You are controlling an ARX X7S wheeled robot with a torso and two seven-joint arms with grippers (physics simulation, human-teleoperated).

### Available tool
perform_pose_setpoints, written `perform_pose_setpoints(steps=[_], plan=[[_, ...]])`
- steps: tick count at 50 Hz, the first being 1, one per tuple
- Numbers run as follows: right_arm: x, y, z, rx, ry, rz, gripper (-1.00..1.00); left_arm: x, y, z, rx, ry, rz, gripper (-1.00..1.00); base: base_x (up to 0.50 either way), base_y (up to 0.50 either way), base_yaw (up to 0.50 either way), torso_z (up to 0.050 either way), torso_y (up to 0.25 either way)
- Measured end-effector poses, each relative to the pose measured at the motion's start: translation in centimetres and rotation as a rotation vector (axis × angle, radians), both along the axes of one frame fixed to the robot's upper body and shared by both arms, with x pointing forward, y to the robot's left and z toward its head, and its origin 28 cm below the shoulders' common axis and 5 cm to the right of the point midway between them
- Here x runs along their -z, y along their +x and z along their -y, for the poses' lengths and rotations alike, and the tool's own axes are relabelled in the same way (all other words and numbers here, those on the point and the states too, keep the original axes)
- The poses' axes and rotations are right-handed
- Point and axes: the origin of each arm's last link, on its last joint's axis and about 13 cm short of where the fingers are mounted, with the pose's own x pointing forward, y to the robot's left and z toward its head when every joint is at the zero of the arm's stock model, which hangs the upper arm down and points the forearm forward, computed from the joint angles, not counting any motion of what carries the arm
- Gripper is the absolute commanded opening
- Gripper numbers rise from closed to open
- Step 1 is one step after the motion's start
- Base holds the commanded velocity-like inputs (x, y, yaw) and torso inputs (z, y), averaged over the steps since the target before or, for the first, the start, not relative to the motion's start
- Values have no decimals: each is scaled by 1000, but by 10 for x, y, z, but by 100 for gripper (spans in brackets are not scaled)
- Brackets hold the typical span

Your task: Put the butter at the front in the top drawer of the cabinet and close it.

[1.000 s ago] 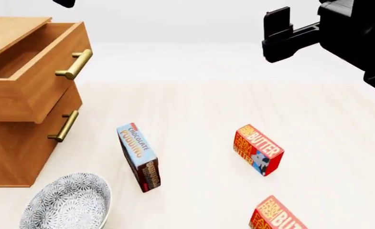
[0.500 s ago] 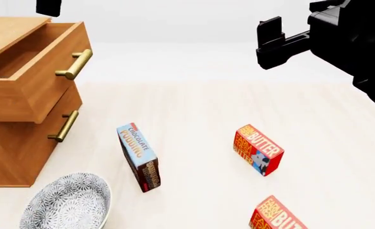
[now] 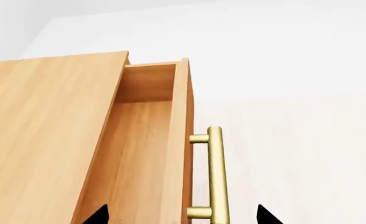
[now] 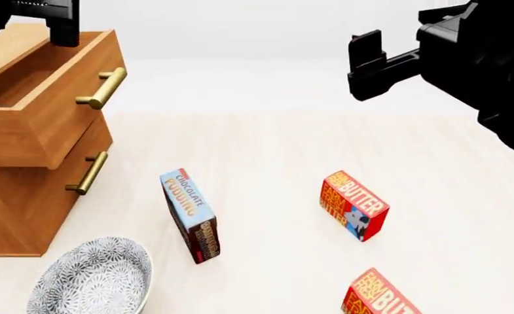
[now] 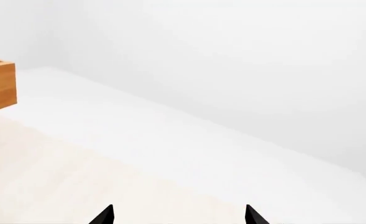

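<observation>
Brass handle (image 3: 214,175) is in the left wrist view; butter (image 4: 353,205) shows only overhead.

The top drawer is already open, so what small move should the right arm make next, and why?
Probably lower the right gripper toward the front butter. The top drawer stands open, both butter cartons lie untouched on the table, and this gripper hangs open and empty, high above them.

front butter (image 4: 381,294) cropped, bowl (image 4: 91,278) cropped
</observation>
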Motion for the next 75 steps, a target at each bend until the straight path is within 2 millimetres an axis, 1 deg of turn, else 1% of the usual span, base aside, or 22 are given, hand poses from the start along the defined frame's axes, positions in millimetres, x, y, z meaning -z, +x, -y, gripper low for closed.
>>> perform_pose_setpoints(steps=[17, 34, 43, 56, 75], plan=[[4, 3, 0, 0, 2, -12, 100, 36, 16, -6, -6, -51, -75, 100, 0, 0, 0, 0, 0], [7, 6, 0, 7, -1, -18, 100, 60, 24, -2, 62, -48, -154, 100, 0, 0, 0, 0, 0], [8, 6, 2, 12, 2, -19, 100, 65, 26, 3, 120, -13, -184, 100, 0, 0, 0, 0, 0], [9, 5, 3, 15, 4, -15, 100, 63, 28, 20, 239, -19, -184, 100, 0, 0, 0, 0, 0], [7, 4, 3, 8, 3, -6, 100, 62, 41, 44, 373, -18, -171, 100, 0, 0, 0, 0, 0]])
